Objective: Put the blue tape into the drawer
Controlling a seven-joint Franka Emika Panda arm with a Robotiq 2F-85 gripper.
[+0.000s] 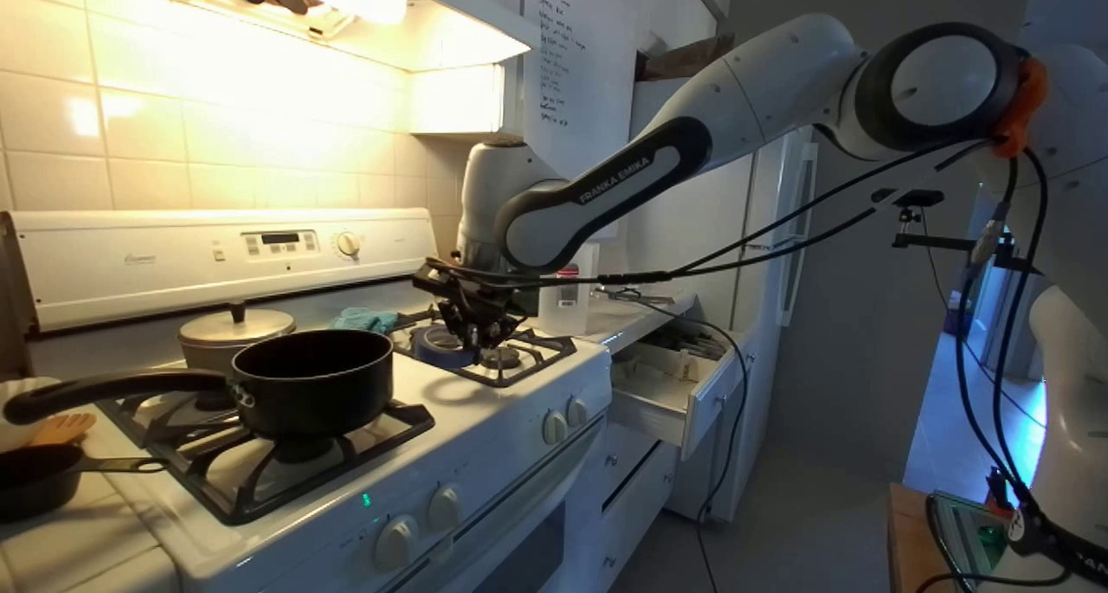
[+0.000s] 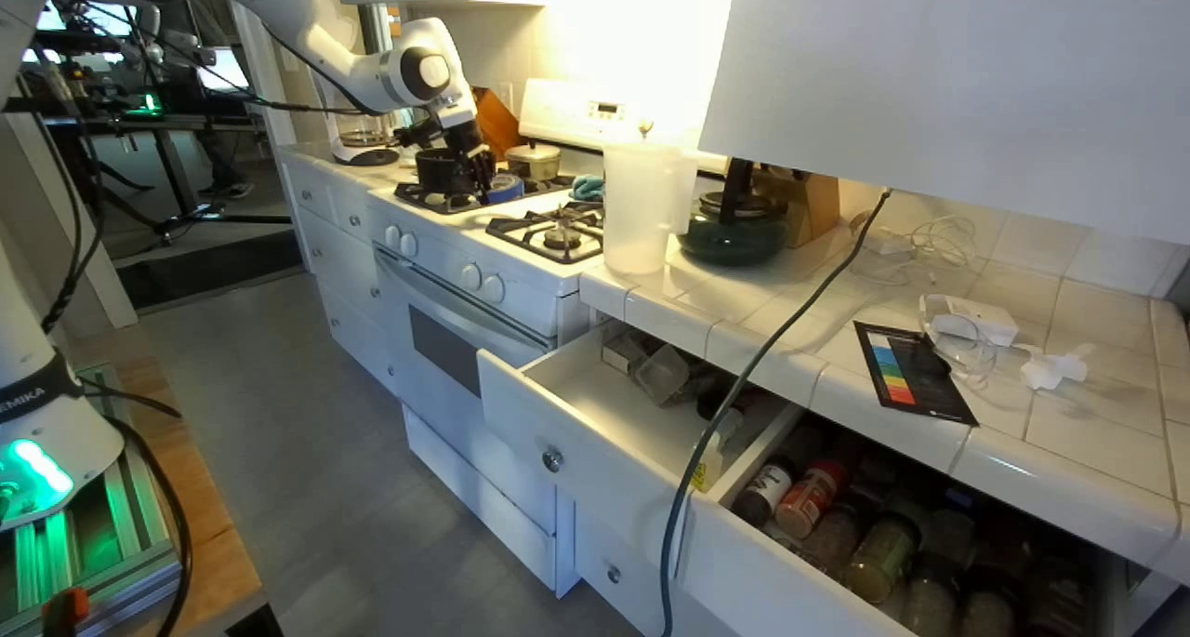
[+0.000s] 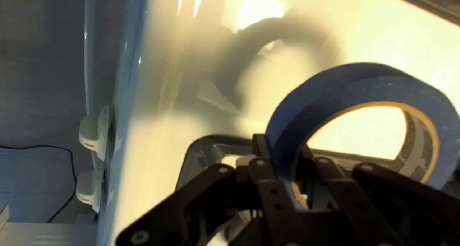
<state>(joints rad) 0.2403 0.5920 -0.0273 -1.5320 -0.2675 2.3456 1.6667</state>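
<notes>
The blue tape (image 3: 359, 80) is a ring-shaped roll with a tan inner edge. My gripper (image 3: 285, 149) is shut on its band, one finger outside the ring and one inside. The roll is held above the white stovetop and casts a ring shadow. The tape shows in both exterior views (image 1: 430, 353) (image 2: 506, 189), beside the gripper (image 1: 486, 344) (image 2: 483, 189). The drawer (image 1: 708, 407) is pulled open beyond the stove. Its white front and pale interior also show in an exterior view (image 2: 567, 432), with small containers inside. The drawer is well away from the gripper.
A black pot (image 1: 316, 394) stands on a burner grate near the gripper. A translucent pitcher (image 2: 637, 218) stands on the counter between stove and drawer. A dark cable (image 2: 744, 372) hangs across the drawer fronts. A neighbouring open drawer holds spice jars (image 2: 879, 553).
</notes>
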